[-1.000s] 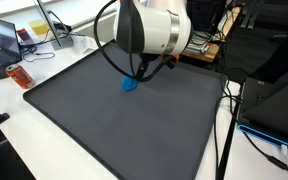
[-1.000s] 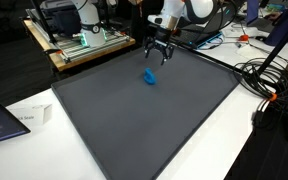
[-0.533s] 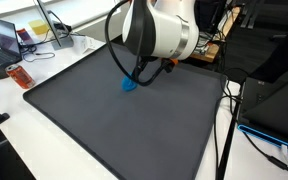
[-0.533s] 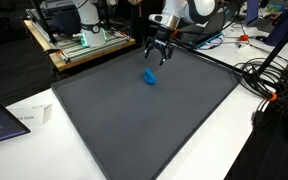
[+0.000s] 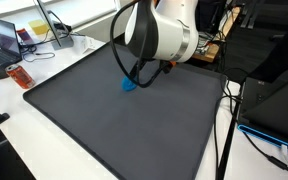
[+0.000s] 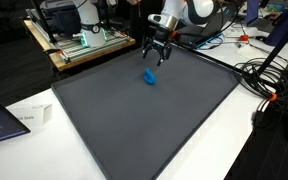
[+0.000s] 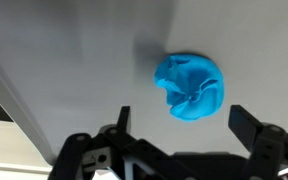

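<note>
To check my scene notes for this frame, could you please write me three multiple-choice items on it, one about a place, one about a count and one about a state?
1. Where does the blue lump lie?
A. On the dark mat
B. In a box
C. On a shelf

2. How many blue lumps lie there?
A. Three
B. One
C. Two

3. How does the pincer stand?
A. Shut on the lump
B. Shut, empty
C. Open, holding nothing

Answers:
1 A: both exterior views show it on the mat.
2 B: only one shows in any view.
3 C: the wrist view shows its fingers spread, clear of the lump.
</note>
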### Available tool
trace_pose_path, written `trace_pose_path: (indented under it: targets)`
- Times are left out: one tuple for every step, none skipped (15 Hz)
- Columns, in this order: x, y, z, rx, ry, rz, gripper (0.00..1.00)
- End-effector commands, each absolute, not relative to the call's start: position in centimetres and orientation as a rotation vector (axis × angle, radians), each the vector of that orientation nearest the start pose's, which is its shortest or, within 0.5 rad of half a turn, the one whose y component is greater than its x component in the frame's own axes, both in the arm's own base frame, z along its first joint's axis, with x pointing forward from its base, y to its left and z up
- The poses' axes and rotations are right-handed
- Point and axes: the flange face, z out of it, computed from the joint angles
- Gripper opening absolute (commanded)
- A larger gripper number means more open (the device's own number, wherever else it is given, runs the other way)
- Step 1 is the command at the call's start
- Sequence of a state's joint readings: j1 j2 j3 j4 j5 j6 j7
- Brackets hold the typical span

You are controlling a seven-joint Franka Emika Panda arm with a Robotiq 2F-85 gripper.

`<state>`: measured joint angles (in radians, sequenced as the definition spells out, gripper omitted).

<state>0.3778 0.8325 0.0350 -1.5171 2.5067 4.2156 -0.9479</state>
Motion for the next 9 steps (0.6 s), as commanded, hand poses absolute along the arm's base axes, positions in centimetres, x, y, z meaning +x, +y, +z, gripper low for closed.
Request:
trace_pose_path:
  targets:
    - [51.3, 13.4, 21.2, -2.643, 2.226, -0.698, 1.00]
    - [51.6, 13.3, 21.8, -2.639, 2.172, -0.733, 1.00]
    - [51.9, 13.3, 22.0, -2.658, 2.119, -0.764, 1.00]
    - [52.1, 13.1, 22.3, -2.671, 2.084, -0.816, 1.00]
    - [52.2, 12.9, 22.7, -2.677, 2.052, -0.840, 1.00]
    - [52.4, 12.6, 23.0, -2.690, 2.016, -0.866, 1.00]
    - [52.5, 12.4, 23.3, -2.705, 1.989, -0.887, 1.00]
    - [52.5, 12.2, 23.6, -2.717, 1.951, -0.895, 1.00]
    - [52.6, 12.0, 24.0, -2.734, 1.911, -0.902, 1.00]
